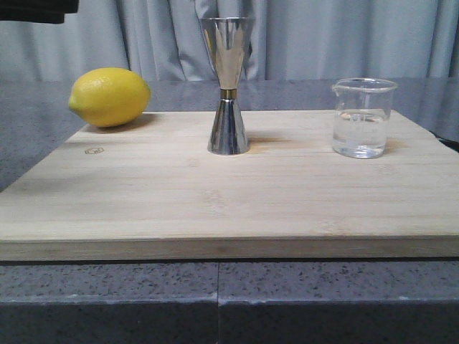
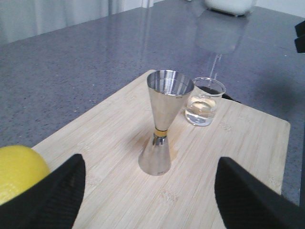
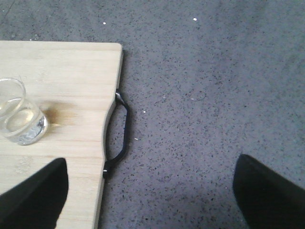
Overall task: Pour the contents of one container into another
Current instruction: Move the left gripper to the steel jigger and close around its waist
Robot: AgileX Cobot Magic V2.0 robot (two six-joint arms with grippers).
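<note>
Front view: your small clear glass beaker (image 1: 363,118), part full of clear liquid, stands well to the right of the tall shiny steel hourglass jigger (image 1: 228,86) on the pale wooden board (image 1: 215,201); a yellow lemon (image 1: 110,97) sits well left of the jigger. That jigger looks top-heavy, so I'd guess a nudge tips it.

Left wrist view: your left gripper (image 2: 148,191) is spread wide and empty, jigger between the fingers' line, beaker just behind it.

Right wrist view: right gripper (image 3: 152,191) is also wide open and empty, mostly over grey counter (image 3: 214,86), so it may miss the beaker.
</note>
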